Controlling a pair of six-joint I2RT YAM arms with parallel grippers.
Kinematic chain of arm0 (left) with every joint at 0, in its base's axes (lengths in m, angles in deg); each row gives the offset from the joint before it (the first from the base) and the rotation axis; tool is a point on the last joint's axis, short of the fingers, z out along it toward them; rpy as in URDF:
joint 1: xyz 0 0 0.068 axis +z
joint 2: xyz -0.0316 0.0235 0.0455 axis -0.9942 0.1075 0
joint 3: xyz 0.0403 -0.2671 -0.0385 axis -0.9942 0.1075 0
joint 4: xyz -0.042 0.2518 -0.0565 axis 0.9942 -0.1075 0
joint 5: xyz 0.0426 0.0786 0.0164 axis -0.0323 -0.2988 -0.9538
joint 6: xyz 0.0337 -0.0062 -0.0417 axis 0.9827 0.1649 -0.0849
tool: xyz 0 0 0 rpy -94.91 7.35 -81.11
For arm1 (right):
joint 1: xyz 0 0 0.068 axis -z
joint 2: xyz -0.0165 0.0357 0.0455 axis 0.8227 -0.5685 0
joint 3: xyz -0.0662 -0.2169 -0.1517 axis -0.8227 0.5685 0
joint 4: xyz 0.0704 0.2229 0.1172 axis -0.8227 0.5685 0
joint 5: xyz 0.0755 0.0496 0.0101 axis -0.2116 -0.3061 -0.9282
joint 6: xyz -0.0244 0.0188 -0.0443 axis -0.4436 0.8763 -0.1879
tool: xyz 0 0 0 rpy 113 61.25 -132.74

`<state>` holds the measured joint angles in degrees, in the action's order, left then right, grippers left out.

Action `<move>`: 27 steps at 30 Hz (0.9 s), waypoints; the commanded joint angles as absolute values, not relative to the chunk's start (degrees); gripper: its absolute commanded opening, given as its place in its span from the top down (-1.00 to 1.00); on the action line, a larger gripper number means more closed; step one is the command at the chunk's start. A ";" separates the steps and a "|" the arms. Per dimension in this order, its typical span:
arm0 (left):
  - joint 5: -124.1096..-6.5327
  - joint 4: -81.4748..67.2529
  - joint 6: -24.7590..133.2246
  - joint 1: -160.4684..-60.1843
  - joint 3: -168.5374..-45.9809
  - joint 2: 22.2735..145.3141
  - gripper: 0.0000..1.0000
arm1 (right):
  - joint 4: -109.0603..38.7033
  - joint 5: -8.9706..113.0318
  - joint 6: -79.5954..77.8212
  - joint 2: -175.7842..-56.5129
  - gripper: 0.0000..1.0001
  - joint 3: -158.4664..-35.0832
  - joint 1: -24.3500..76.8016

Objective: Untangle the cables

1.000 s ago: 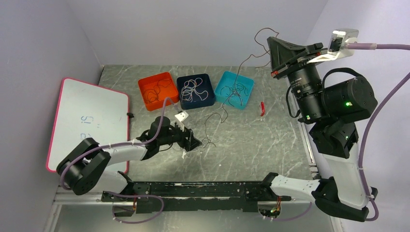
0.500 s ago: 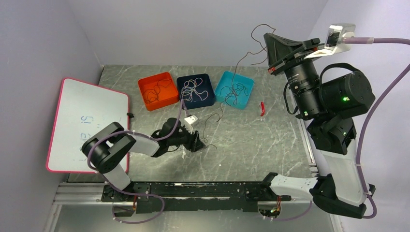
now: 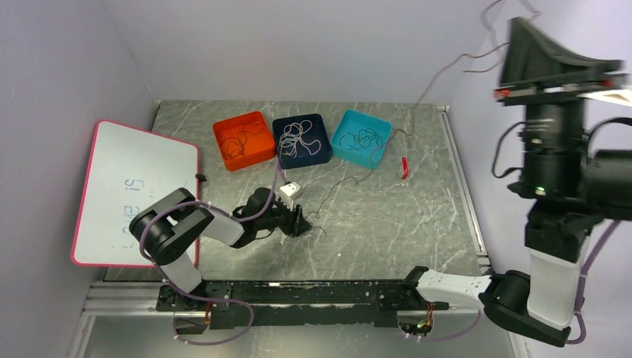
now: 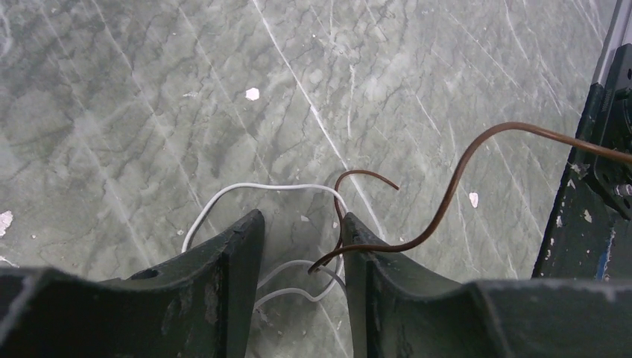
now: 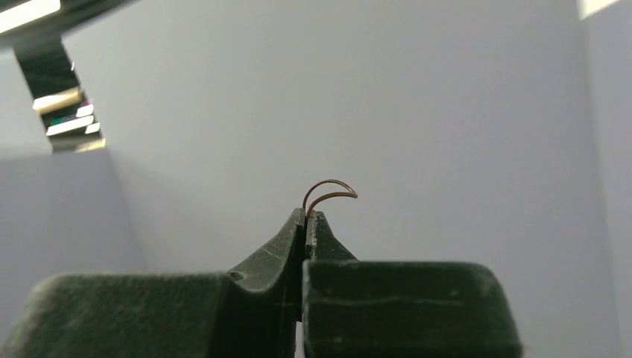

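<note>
Higher and further right than a second ago, the right gripper [image 5: 306,218] is pinched tight on the brownish-red cable [image 4: 448,192], stringing it up from the table [image 3: 417,216]. Drawing this strand out of the tangle seems the step in hand. Next the left gripper [image 4: 302,222], half open astride the white cable [image 4: 246,186] and a loop of the brown one, should pin the white one down.
</note>
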<state>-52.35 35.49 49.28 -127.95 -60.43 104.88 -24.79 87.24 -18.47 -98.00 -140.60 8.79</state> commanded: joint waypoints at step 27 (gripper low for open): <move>-73.01 32.11 33.28 -128.30 -54.63 108.27 0.86 | -49.87 93.99 -48.23 -95.94 1.00 -150.18 8.60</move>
